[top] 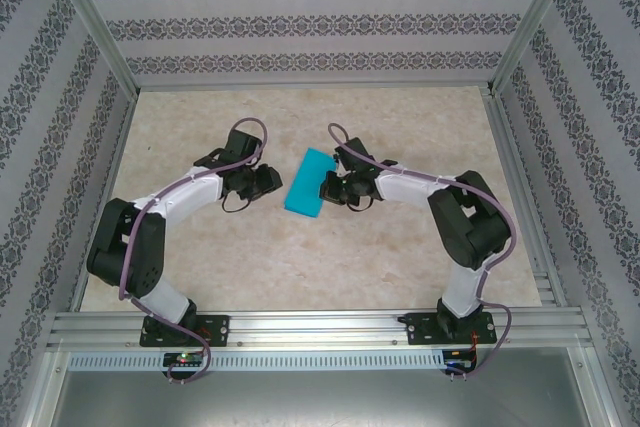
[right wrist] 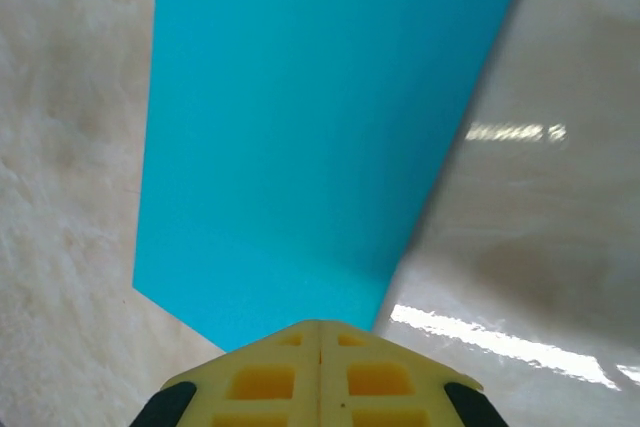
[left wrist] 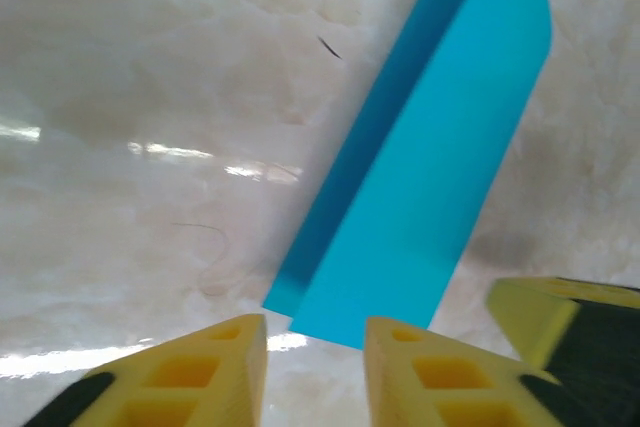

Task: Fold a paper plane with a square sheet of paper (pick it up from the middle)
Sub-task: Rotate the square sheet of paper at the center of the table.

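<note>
Marbled beige table, patterned walls. Square sheet of paper: turquoise, folded double, frame centre, between both arms. Left end effector: released, sheet corner just beside. Right end effector: clenched, tips at sheet edge.

- The top view has bright, even, diffuse light. The pale marbled beige tabletop carries only faint, soft-edged shadows, and fine detail looks slightly soft.
- In the left wrist view, white glare streaks cross the glossy tabletop at left and along the bottom.
- There the folded turquoise-blue paper sheet is sharp and vividly lit. Its lower layer is darker, and a blurry grey shadow lies to its right.
- The yellow fingertips of the left gripper sit slightly out of focus at the frame's bottom.
- In the right wrist view, glare patches flare at right and a soft shadow borders the paper.
- The right gripper looks soft.
</note>
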